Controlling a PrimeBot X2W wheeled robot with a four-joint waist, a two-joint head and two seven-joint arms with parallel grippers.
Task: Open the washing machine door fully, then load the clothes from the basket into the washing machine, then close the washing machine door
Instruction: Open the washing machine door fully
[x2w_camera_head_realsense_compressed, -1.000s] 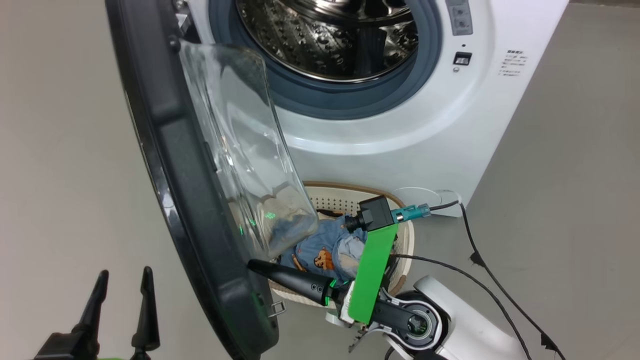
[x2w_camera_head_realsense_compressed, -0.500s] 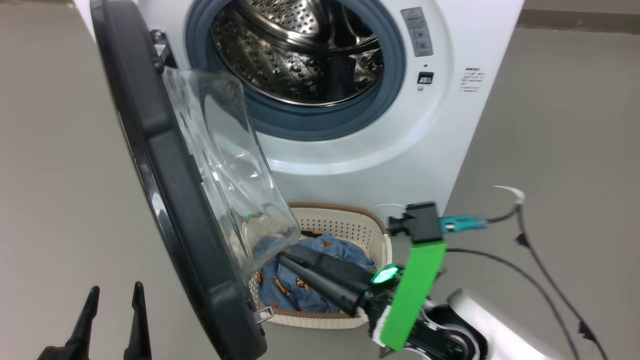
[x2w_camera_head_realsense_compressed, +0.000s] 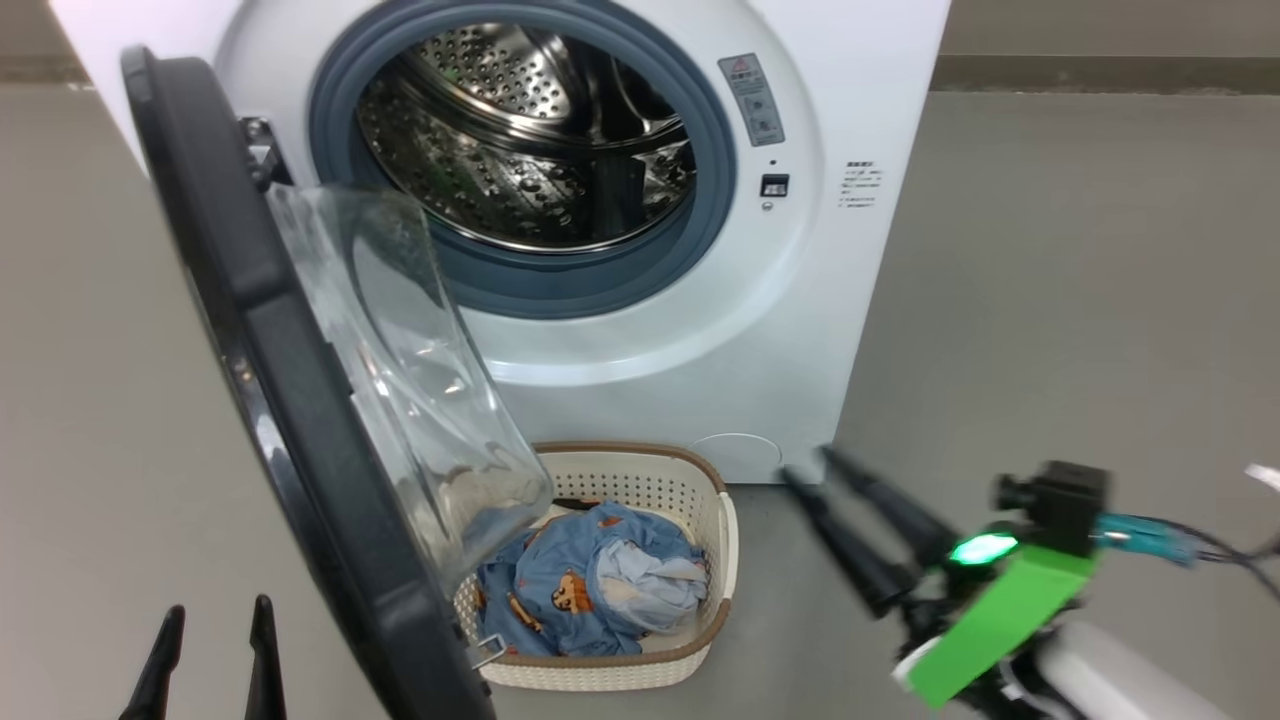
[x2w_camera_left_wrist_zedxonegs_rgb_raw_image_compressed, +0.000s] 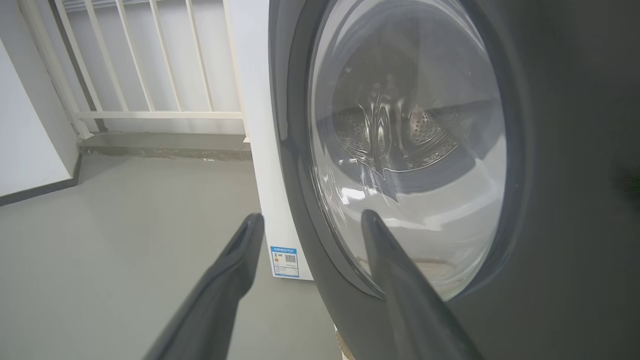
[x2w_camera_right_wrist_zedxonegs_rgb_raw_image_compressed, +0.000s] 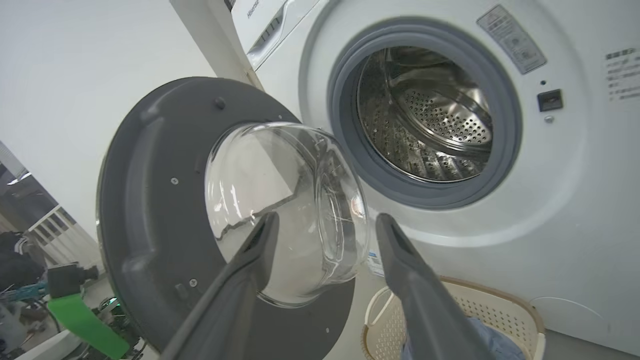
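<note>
Head view is being taken up by one white washing machine (x2w_camera_head_realsense_compressed: 850, 100), which is being shown standing on the grey floor (x2w_camera_head_realsense_compressed: 1050, 300). Its one round black door (x2w_camera_head_realsense_compressed: 250, 330) is being held swung open on the left side. One clear glass bowl (x2w_camera_head_realsense_compressed: 400, 380) is being pushed out from the door's inner side. One shiny steel drum (x2w_camera_head_realsense_compressed: 500, 140) full of little holes is being shown inside one grey rubber ring (x2w_camera_head_realsense_compressed: 720, 200).

One cream basket (x2w_camera_head_realsense_compressed: 650, 478) with a brown rim is being kept on the floor just in front of the machine, partly hidden behind the glass. One bundle of clothes (x2w_camera_head_realsense_compressed: 590, 590) is being carried in it: blue cloth with orange-brown bears and a pale piece on top.

The left jaws are being held open, with nothing between their two dark fingers (x2w_camera_head_realsense_compressed: 263, 660). They are being kept at the lower left, on the door's outer side and apart from it. In the left wrist view, one blue label (x2w_camera_left_wrist_zedxonegs_rgb_raw_image_compressed: 285, 261) is being seen low on the machine's corner.

The right jaws are being held open too, and nothing is being gripped. Their two fingers (x2w_camera_head_realsense_compressed: 850, 545) are being shown blurred, near the basket's right side but not touching it. One green part (x2w_camera_head_realsense_compressed: 1000, 620) is being seen behind them.
</note>
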